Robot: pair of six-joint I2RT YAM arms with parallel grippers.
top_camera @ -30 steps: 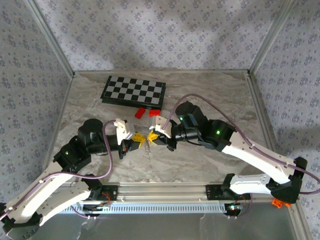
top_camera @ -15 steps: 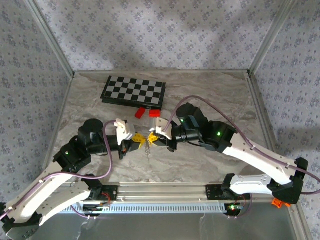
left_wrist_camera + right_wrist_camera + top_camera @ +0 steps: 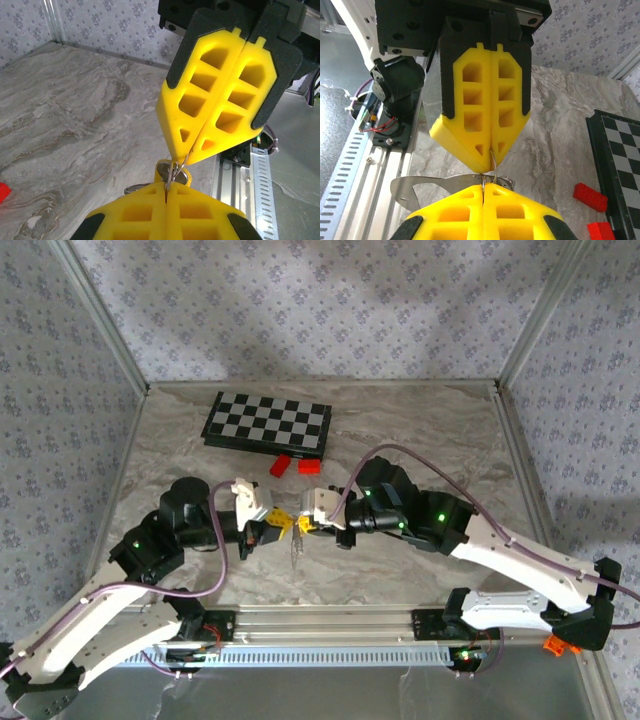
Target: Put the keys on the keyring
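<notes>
Both arms meet tip to tip above the surface, midway between its left and right edges and closer to the near edge. The left end effector and the right end effector are each clamped narrow on the thin wire of the keyring, whose pale tail dangles below. A silvery key sits at the pinch; I cannot tell whether it is threaded. Opposed pulling or twisting could bend the wire or slip it free, dropping ring and key.
</notes>
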